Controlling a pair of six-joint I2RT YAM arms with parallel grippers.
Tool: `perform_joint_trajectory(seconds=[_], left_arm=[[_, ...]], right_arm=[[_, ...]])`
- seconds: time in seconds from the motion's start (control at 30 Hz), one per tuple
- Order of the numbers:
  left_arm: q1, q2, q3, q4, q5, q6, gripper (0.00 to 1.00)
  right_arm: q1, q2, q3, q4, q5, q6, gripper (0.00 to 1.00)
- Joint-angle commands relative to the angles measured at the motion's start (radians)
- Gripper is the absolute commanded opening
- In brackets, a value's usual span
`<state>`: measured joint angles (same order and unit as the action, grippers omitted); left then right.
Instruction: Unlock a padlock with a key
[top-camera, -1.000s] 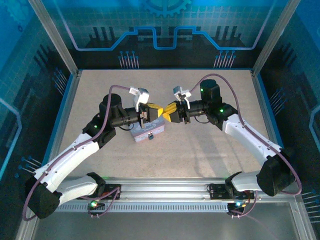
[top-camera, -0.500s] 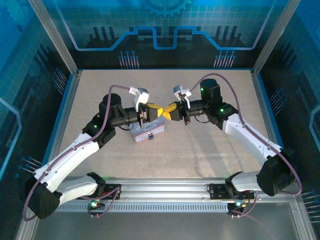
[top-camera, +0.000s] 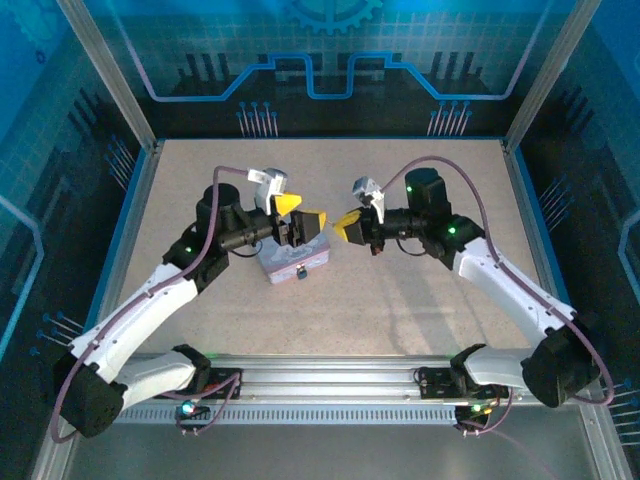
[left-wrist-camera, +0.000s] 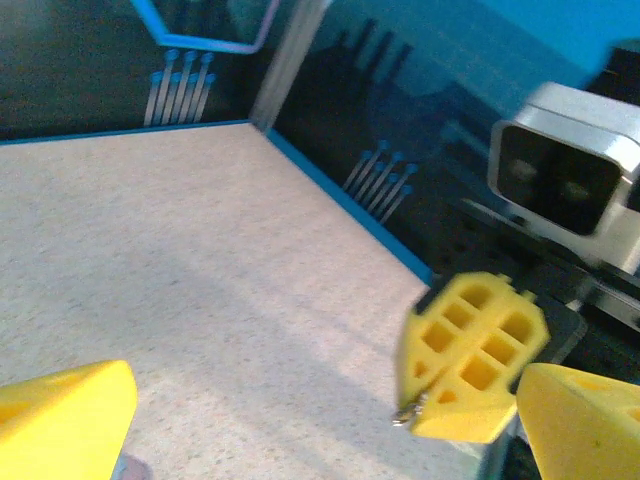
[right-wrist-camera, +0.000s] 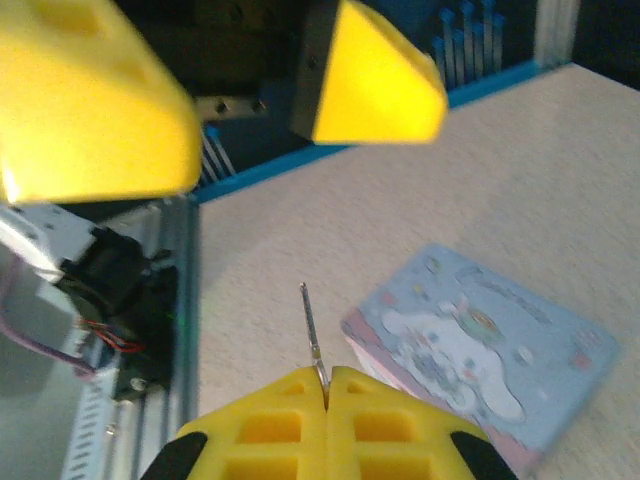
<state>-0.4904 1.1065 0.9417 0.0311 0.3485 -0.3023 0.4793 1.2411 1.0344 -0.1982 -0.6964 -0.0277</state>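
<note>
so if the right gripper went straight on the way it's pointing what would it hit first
Most likely the left gripper, open and facing it; the key pinched in the right gripper would arrive first. Depth is unclear.

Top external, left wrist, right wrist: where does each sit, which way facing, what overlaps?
Top external: above and behind the bases, looking down on the table; both arms, left gripper facing right gripper by the tin.
Left wrist: on the left arm, facing right across the table; own yellow fingers at the bottom corners.
Right wrist: on the right arm, facing left and down; own shut fingers pinch the key.
Shared: each wrist view sees the other gripper; right wrist and top see the tin.
</note>
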Motion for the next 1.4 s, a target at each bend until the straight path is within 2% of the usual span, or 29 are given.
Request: perform_joint_trajectory(seconds=[0.0,0.07,0.23,0.53,0.67,1.03,1.37], left_arm=[[0.006,0.060,0.042,-0.081,-0.258,-0.075,0.99],[0.006,0.093,0.051,-0.100,-0.361,-0.114,0.99],[0.004,0.204,0.149,-0.262,-0.476,-0.165,0.99],[0.004,0.369,0.268,-0.563,-0.595,-0.306,0.99],[0.004,0.457,0.339,-0.701,-0.672,-0.415,0.99],[0.004,0.597,0.413,-0.723,-0.646,-0.452,0.99],[0.004,0.688,0.449,-0.682,-0.614,-0.407,0.99]], right_arm=[[0.007,-0.054,-0.077,-0.034,0.243,0.029,0.00],[0.008,-0.081,-0.118,-0.020,0.322,0.054,0.00],[0.009,-0.136,-0.221,0.027,0.496,0.166,0.00],[0.008,-0.153,-0.270,0.024,0.576,0.191,0.00],[0.007,-0.158,-0.272,0.017,0.598,0.187,0.00],[0.007,-0.169,-0.297,0.010,0.629,0.195,0.00],[0.005,-0.169,-0.301,0.000,0.633,0.189,0.00]])
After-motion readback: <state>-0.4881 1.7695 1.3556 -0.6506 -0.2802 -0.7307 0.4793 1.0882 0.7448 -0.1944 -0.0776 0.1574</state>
